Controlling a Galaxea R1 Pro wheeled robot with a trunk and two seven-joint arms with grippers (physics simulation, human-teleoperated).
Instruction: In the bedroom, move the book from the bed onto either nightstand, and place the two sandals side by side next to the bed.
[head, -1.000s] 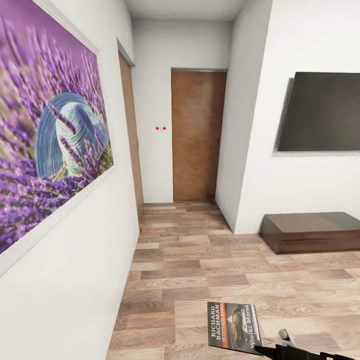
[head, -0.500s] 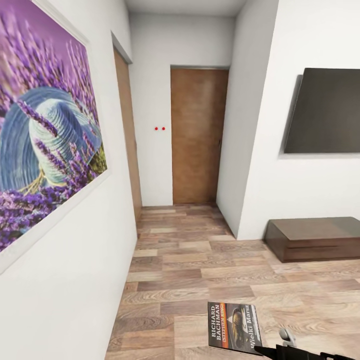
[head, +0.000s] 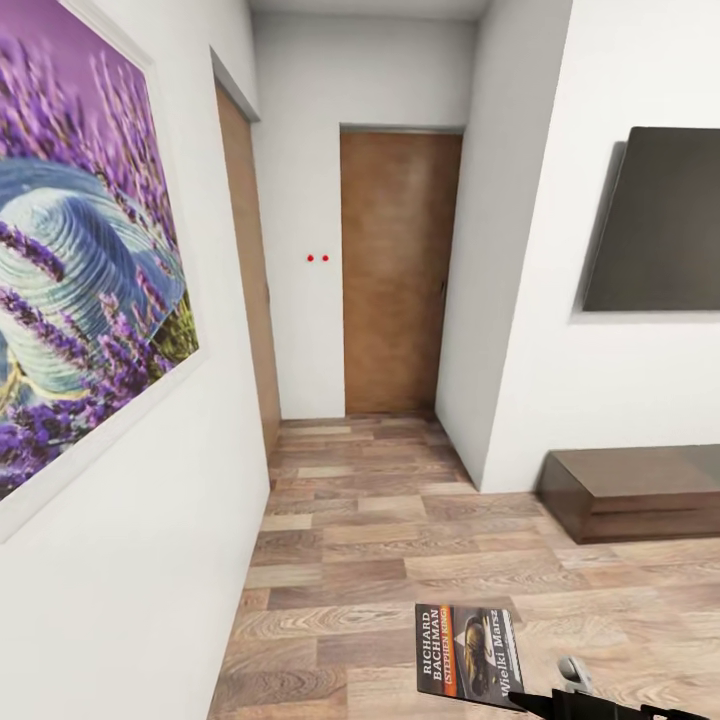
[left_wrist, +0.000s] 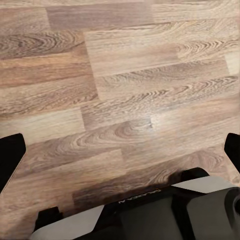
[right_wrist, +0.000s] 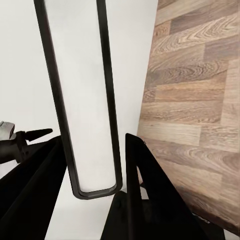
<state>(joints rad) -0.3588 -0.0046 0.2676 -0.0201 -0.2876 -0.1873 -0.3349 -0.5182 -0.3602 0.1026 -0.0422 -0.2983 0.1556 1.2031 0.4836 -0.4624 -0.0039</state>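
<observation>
Book (head: 466, 655) clamped in right pincer (head: 548, 700), hallway door (head: 398, 270) ahead, dresser (head: 630, 490) right

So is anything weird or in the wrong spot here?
Just the book. It hangs in the air over the wood floor in the hallway, held at its edge by the right tool, far from any shelf or table. The picture, door and dark screen all look straight and whole.
</observation>
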